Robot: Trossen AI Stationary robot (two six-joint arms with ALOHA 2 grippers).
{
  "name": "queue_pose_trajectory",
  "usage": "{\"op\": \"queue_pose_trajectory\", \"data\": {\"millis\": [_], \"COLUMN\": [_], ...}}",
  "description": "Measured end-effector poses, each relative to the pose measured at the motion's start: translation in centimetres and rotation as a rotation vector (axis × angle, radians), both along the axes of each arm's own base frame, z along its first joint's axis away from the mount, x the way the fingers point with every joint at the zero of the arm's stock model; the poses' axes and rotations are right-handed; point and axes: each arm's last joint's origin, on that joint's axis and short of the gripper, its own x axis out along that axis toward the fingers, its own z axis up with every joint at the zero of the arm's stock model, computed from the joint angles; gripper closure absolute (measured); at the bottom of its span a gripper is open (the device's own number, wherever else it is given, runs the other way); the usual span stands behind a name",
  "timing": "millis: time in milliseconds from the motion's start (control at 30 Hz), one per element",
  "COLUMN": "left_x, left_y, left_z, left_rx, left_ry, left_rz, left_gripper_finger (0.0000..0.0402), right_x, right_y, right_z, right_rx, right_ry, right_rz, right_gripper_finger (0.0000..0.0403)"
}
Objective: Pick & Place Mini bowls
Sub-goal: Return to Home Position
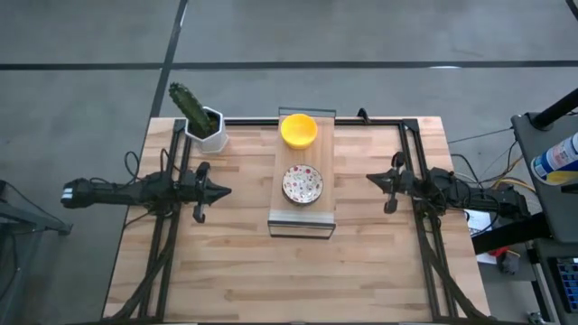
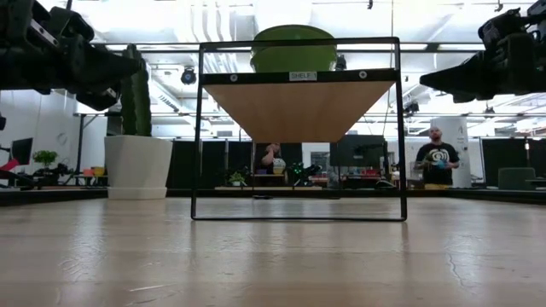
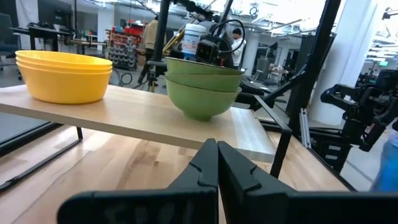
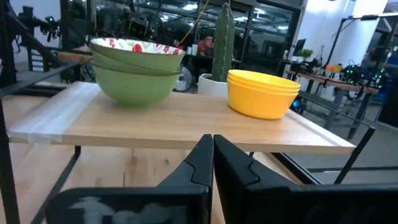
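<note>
A stack of plain yellow mini bowls (image 1: 298, 129) stands on the far end of a wooden shelf top (image 1: 302, 221) at the table's middle. A stack of bowls, white with red-and-dark speckles inside and green outside (image 1: 302, 184), stands on the shelf nearer its middle. Both stacks show in the left wrist view (yellow (image 3: 62, 74), green-sided (image 3: 202, 87)) and the right wrist view (yellow (image 4: 262, 92), green-sided (image 4: 137, 71)). My left gripper (image 1: 226, 190) is shut and empty left of the shelf. My right gripper (image 1: 370, 179) is shut and empty right of it. Both hover at about shelf height.
The shelf stands on a black frame (image 2: 198, 128) raised above the table. A white pot with a green cactus (image 1: 203, 122) stands at the far left beside the shelf. People stand in the room beyond (image 2: 435, 162). Bare tabletop (image 1: 298, 280) lies toward the near edge.
</note>
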Motion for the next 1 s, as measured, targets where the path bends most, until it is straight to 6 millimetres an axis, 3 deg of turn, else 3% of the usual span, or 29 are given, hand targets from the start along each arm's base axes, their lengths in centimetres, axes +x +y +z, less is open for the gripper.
{"op": "queue_pose_trajectory", "data": {"millis": [1000], "left_x": [0.0], "left_y": [0.0], "left_z": [-0.05], "left_rx": [-0.001], "left_ry": [0.002], "left_rz": [0.0], "left_gripper_finger": [0.0401], "right_x": [0.01], "right_y": [0.01], "right_z": [0.0], "right_rx": [0.05], "right_ry": [-0.012], "right_rz": [0.004], "right_gripper_finger": [0.0394]}}
